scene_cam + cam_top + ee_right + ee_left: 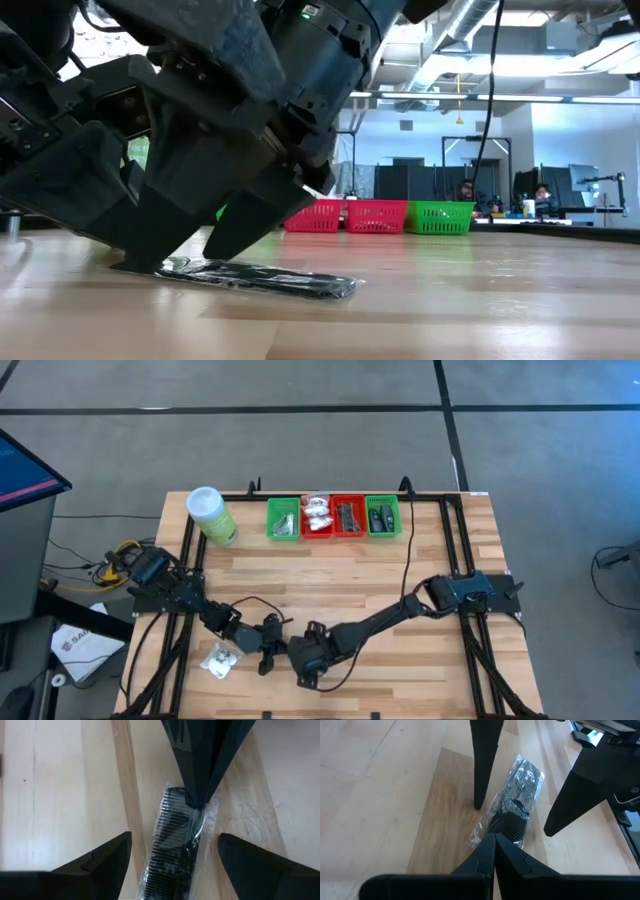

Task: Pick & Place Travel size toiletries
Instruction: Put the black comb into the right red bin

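Between right end effector fingers: wrapped comb

Four trays, one canister

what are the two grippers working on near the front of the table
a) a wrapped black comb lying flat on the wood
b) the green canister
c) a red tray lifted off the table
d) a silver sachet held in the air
a: the wrapped black comb lies flat on the table, the shut left gripper pressing its end and the right gripper open astride it.
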